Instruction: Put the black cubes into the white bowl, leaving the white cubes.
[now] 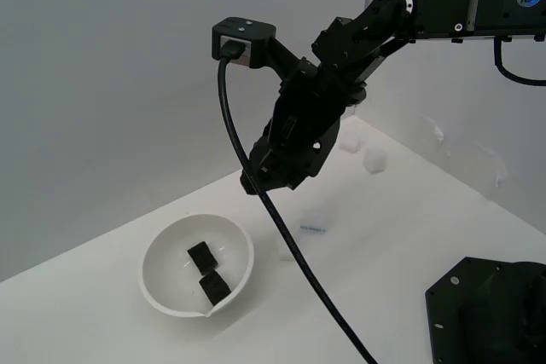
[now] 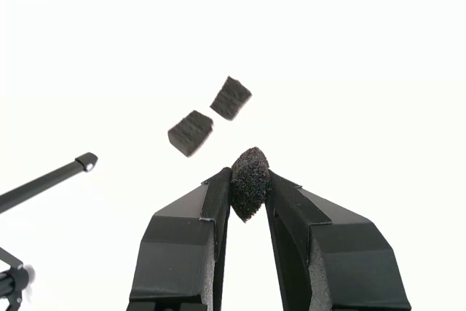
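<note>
The white bowl sits on the white table toward the exterior view's left, with two black cubes lying inside it. The wrist view shows the same two black cubes below my fingers, while the bowl is washed out against the white. My gripper hangs above and a little to the right of the bowl, shut on a third black cube. White cubes rest farther back, and one with a bluish mark lies just right of the bowl.
A thick black cable droops from the wrist camera across the table's front. A black metal base fills the lower right corner of the exterior view. A thin black rod shows in the wrist view. Grey walls stand behind the table.
</note>
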